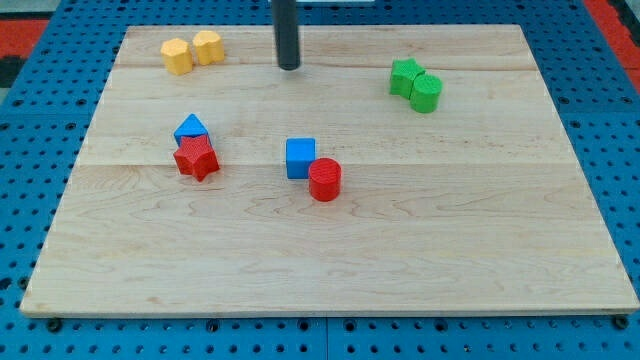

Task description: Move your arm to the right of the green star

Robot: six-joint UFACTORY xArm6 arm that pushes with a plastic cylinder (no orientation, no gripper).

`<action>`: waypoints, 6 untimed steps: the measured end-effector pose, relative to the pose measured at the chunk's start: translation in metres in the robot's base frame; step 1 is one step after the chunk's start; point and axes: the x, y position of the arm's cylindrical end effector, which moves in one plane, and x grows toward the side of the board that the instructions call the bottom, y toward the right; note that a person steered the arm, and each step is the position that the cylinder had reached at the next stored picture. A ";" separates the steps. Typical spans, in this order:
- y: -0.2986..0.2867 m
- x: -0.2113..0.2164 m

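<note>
The green star lies near the view's top right on the wooden board, touching a green cylinder at its lower right. My tip is near the view's top centre, well to the left of the green star, at about the same height in the view. It touches no block.
Two yellow blocks sit side by side at the top left. A blue triangle touches a red star at mid-left. A blue cube touches a red cylinder near the centre.
</note>
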 end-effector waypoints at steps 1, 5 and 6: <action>0.004 0.038; 0.222 0.082; 0.153 0.001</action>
